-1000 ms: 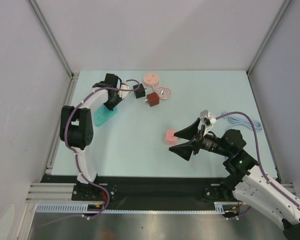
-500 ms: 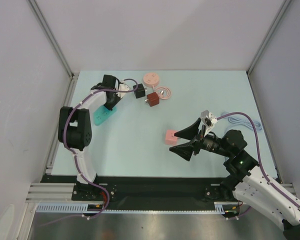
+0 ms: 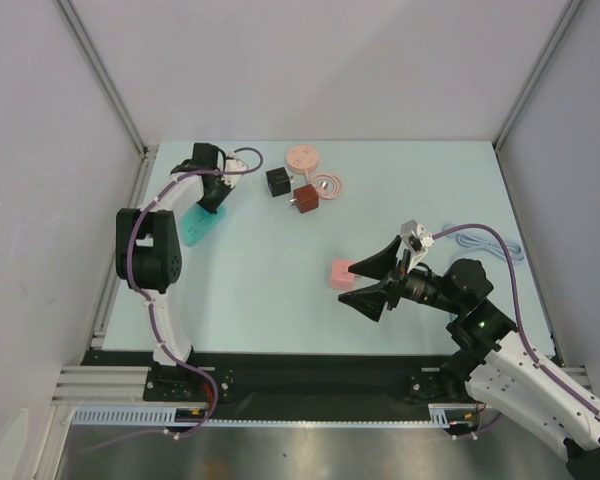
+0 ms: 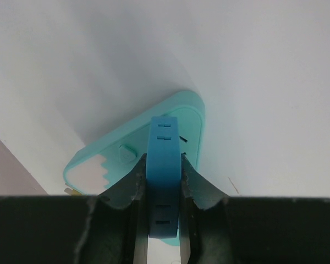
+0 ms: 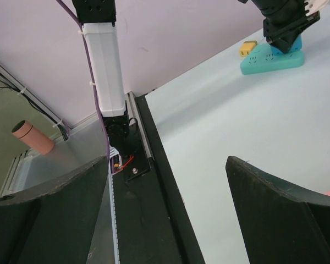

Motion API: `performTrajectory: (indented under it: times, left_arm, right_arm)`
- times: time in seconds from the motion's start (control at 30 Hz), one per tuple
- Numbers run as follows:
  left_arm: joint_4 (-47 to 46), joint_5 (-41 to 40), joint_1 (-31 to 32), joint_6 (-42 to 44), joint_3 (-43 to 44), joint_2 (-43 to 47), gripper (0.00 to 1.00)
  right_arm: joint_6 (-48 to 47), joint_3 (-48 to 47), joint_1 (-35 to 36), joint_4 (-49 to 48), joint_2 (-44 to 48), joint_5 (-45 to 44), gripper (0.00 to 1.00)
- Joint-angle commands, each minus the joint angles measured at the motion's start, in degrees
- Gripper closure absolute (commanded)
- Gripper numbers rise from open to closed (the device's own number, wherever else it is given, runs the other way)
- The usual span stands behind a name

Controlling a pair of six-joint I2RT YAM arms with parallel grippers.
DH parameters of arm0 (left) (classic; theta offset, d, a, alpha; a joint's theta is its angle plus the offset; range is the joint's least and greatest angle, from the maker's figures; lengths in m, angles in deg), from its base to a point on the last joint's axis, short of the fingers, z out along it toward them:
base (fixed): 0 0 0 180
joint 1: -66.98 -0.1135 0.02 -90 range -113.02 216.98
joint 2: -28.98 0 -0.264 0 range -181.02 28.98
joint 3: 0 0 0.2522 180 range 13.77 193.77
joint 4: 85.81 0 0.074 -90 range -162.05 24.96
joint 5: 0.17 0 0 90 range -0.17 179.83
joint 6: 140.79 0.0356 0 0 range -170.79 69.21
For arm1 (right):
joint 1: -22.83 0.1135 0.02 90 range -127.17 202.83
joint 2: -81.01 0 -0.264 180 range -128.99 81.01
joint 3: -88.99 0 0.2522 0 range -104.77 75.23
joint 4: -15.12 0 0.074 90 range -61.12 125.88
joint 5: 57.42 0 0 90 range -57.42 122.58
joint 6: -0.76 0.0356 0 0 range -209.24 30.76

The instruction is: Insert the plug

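Up at ten o'clock, our left gripper point(image 3: 211, 190) clenched the plug point(image 4: 164, 157) over the power strip point(image 3: 193, 229). Our right gripper point(image 3: 372, 282) gaped wide.

My table point(image 3: 270, 300) is pale blue, with a pink block point(image 3: 341, 273) about mid-table. Behind the block: dark red cube point(image 3: 305, 198), black cube point(image 3: 278, 181), pink ring point(image 3: 329, 186), pink disc point(image 3: 302, 156). There's a teal power strip point(image 3: 195, 231) off to its back-left and a blue cable point(image 3: 495, 243) to its right.

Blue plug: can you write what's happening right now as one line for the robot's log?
left end effector: shut on blue plug | plug position: over teal power strip, seating unclear | right end effector: open, empty
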Motion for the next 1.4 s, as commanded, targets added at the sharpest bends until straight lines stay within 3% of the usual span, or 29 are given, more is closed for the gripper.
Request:
performTrajectory:
  times: [0.0,0.2,0.57,0.63,0.67,0.9,0.93,0.97,1.13,1.17,1.37]
  left_arm:
    - [6.9,2.7,-2.8,-2.0,0.5,-6.0,1.0]
    - [11.5,3.3,-4.0,-1.7,5.1,-10.5,1.0]
    - [10.6,4.0,-4.5,-2.4,4.3,-9.7,0.99]
    - [9.3,4.2,-4.5,-2.4,2.7,-7.7,0.86]
    - [8.5,4.2,-4.5,-2.4,2.3,-6.9,0.73]
    - [8.8,3.3,-3.1,-1.6,3.1,-1.8,0.53]
    - [9.0,1.9,-3.0,-1.5,3.7,-1.3,0.5]
    - [9.2,1.8,-2.8,-1.3,3.9,-0.3,0.4]
    - [10.3,2.1,-0.9,-1.1,5.9,2.7,0.31]
    - [10.5,0.6,-0.5,-1.1,6.2,3.2,0.01]
    - [10.5,-4.7,1.5,-2.3,8.4,6.6,0.0]
  right_arm:
    - [-0.2,-0.5,-0.2,-1.4,-0.2,0.1,0.05]
    - [-0.4,-0.5,-0.1,-1.1,-0.2,0.0,0.05]
    - [-0.2,-0.5,-0.2,-1.1,0.8,0.2,0.05]
    - [-0.3,-0.5,-0.3,-0.9,0.8,0.2,0.05]
    - [-0.4,-0.5,-0.3,-0.8,0.8,0.2,0.05]
    - [-0.5,-0.5,-0.3,-0.8,0.5,-0.1,0.05]
    - [-0.5,-0.5,-0.3,-0.6,0.3,-0.3,0.05]
    - [-0.6,-0.5,-0.3,-0.6,0.3,-0.4,0.05]
    - [-1.3,-0.6,-0.3,-0.1,0.3,-1.1,0.05]
    - [-1.2,-0.6,-0.4,0.1,0.3,-1.1,0.05]
    - [-1.4,-0.6,-0.4,0.0,-0.8,-1.2,0.05]
